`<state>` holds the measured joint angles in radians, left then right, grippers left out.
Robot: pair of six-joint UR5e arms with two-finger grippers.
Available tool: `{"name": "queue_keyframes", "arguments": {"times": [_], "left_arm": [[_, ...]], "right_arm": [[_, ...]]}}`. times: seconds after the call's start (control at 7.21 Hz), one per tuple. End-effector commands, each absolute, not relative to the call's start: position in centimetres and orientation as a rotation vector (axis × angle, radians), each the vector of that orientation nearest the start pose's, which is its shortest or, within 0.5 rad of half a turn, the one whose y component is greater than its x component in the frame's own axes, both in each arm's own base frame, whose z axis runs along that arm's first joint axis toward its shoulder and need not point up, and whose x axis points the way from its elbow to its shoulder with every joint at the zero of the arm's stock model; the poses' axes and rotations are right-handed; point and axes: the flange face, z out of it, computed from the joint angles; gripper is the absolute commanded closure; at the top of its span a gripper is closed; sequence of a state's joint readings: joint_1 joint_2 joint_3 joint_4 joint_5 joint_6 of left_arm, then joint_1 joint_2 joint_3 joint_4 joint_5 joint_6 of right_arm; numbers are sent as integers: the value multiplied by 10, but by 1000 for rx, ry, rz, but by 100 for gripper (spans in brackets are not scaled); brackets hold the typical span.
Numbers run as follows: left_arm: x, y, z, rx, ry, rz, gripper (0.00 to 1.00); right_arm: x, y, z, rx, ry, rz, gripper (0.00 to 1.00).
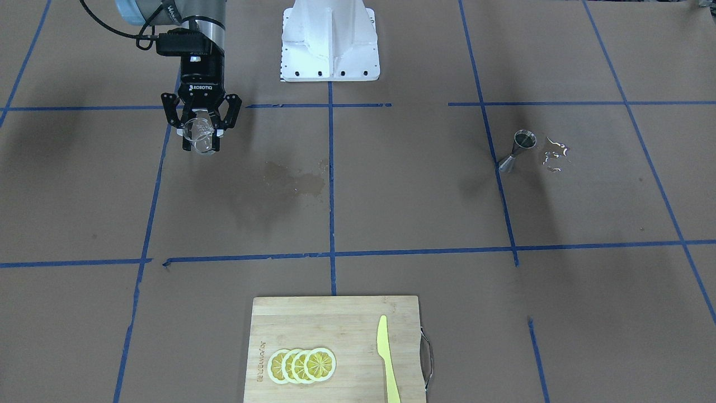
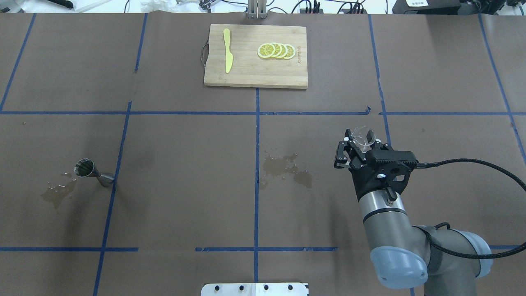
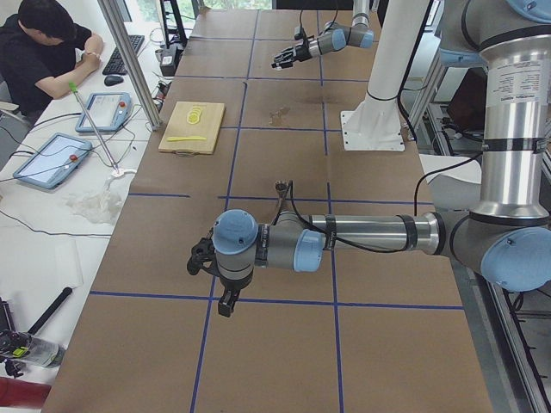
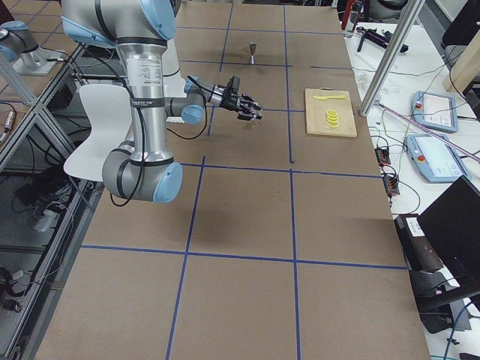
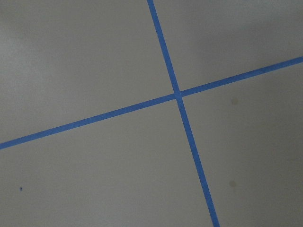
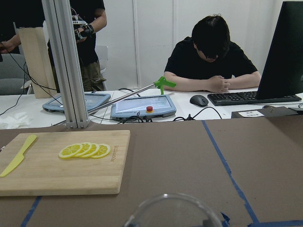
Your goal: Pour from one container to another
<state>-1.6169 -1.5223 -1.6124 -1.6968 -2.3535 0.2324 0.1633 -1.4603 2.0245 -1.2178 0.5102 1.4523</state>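
The glass cup [image 1: 199,135] sits clamped inside the right pincer [image 1: 202,146].

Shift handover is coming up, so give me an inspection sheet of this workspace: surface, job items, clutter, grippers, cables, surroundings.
Surface: brown paper table with a blue tape grid; wet stain near the middle, puddle beside the jigger.
Job's things: glass cup held in the air; jigger upright on the table, across the table from it.
Clutter: cutting board with lemon slices and yellow knife.
Grippers: right gripper shut on the glass cup; left gripper over bare table, state cannot be told.
Cables: black cable runs from the right wrist.
Surroundings: seated person at a desk beyond the table.
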Motion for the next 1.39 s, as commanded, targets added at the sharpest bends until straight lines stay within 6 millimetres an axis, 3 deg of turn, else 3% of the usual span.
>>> {"name": "queue_keyframes", "arguments": {"times": [0.0, 0.28, 0.69, 1.25], "left_arm": [[-85, -477, 646, 226, 760, 226, 0], [-84, -478, 644, 230, 760, 229, 0], [-84, -478, 643, 232, 759, 233, 0], [-85, -485, 637, 244, 759, 238, 0]], "right_arm": [[-429, -295, 380, 1097, -724, 546, 100], [-417, -295, 412, 1168, -632, 534, 100], [-428, -293, 469, 1174, -559, 512, 100], [-438, -291, 518, 1160, -554, 525, 100]]}}
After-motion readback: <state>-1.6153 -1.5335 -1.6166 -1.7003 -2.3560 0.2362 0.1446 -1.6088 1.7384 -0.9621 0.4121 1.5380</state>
